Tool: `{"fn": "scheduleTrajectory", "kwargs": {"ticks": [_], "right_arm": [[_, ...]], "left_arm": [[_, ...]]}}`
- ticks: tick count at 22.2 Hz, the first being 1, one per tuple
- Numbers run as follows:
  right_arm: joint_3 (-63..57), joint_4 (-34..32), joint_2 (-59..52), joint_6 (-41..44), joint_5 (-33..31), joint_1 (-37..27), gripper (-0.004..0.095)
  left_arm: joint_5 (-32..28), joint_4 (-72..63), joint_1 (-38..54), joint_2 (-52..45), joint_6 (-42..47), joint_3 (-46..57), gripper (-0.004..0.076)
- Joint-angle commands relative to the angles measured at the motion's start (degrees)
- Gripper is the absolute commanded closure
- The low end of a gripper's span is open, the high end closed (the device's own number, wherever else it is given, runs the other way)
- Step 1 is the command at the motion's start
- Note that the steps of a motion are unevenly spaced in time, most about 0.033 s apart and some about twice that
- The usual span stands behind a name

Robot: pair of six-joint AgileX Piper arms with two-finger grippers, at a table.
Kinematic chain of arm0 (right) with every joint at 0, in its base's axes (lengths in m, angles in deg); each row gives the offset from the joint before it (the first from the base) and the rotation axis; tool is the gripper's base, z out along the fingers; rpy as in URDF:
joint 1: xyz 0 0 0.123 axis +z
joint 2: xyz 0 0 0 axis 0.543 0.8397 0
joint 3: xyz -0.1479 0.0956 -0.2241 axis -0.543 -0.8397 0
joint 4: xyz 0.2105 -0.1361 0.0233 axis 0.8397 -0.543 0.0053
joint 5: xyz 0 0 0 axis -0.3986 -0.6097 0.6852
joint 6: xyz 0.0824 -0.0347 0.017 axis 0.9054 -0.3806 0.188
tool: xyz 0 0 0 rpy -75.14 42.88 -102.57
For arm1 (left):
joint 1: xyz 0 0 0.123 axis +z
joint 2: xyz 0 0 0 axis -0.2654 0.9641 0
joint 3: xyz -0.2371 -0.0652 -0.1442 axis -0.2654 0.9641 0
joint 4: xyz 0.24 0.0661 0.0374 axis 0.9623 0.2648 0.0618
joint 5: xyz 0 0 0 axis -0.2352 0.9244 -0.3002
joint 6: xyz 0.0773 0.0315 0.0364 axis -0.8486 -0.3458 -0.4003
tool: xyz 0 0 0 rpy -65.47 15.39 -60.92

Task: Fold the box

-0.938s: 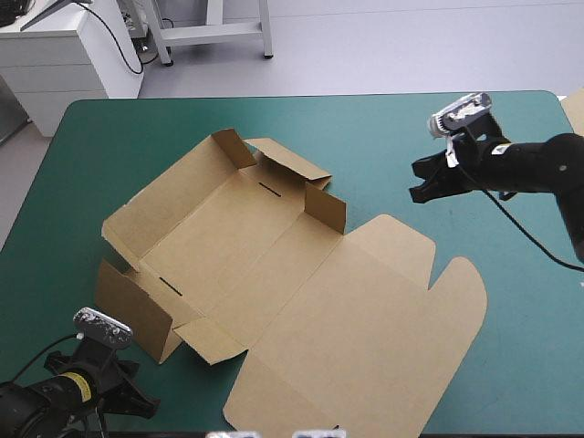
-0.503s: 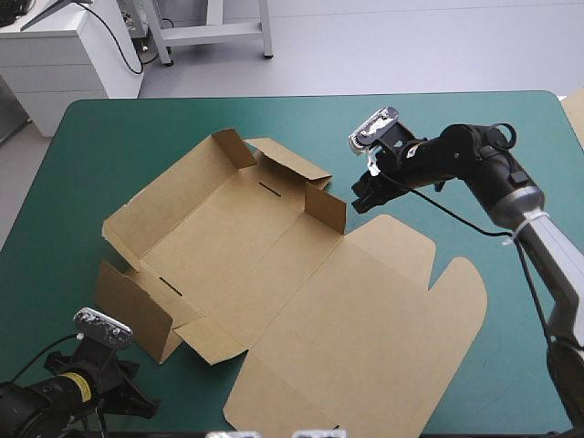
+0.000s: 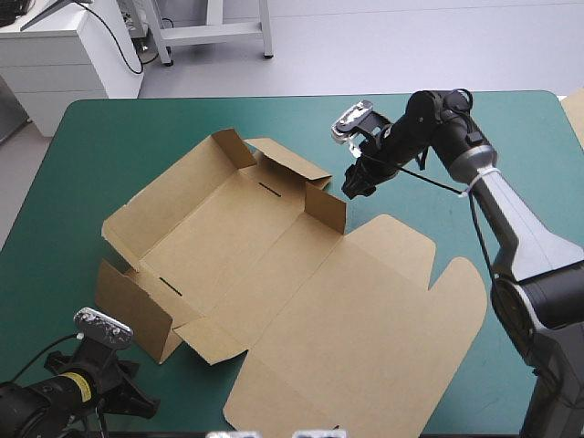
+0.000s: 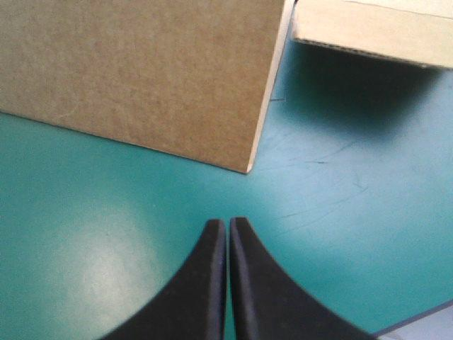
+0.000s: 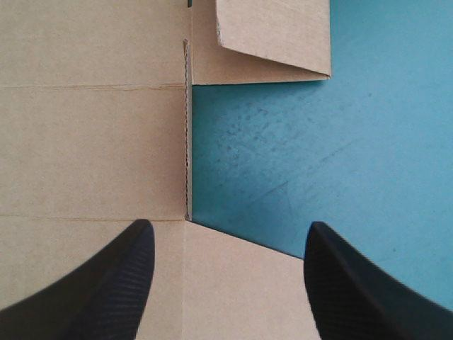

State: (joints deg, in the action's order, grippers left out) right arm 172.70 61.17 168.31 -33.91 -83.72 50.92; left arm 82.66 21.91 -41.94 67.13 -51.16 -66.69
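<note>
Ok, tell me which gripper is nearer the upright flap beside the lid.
Right. The right gripper hovers just beside the flap; the left gripper sits off the near-left corner of the box.

You have the table (image 3: pixel 64 192) with its teal-green cover (image 3: pixel 438 128), and 1 thing lying on it: the box (image 3: pixel 301 292), a cut brown sheet opened out. Its broad lid panel lies flat on the cover; the walls and end flaps on the side toward the left gripper (image 4: pixel 228 224) stand partly raised. Just ahead of that gripper bare cover runs up to 1 raised brown wall. Under the right gripper (image 5: pixel 226 237) the box's edge crosses between the fingers; board lies beneath 1 finger, bare cover beneath the other.
</note>
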Motion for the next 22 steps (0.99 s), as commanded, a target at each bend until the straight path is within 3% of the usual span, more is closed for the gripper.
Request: {"fn": "scheduleTrajectory", "kwargs": {"ticks": [1,5,8,16,17,22], "right_arm": [[6.68,0.67,0.38,-0.28,-2.16,1.48,0.0328],[9.22,-0.27,2.70,-2.14,-2.08,4.33,0.0328],[9.22,-7.39,5.09,-1.91,-2.08,7.07,0.0327],[9.30,-4.97,9.20,-2.05,-2.08,8.08,0.0344],[9.46,-4.97,9.58,-2.05,-2.08,8.10,0.0389],[9.59,-5.40,11.01,-2.05,-1.93,8.20,0.0803]], "left_arm": [[-1.86,-0.12,-0.38,0.37,0.26,-1.43,0.0731],[-1.86,-0.12,-0.38,0.37,0.26,-1.43,0.0731],[-1.86,-0.12,-0.38,0.37,0.26,-1.43,0.0731],[-1.86,-0.12,-0.38,0.29,0.26,-1.43,0.0731],[-1.86,-0.12,-0.38,0.29,0.26,-1.43,0.0731],[-1.86,-0.12,-0.38,0.29,0.26,-1.43,0.0731]]}}
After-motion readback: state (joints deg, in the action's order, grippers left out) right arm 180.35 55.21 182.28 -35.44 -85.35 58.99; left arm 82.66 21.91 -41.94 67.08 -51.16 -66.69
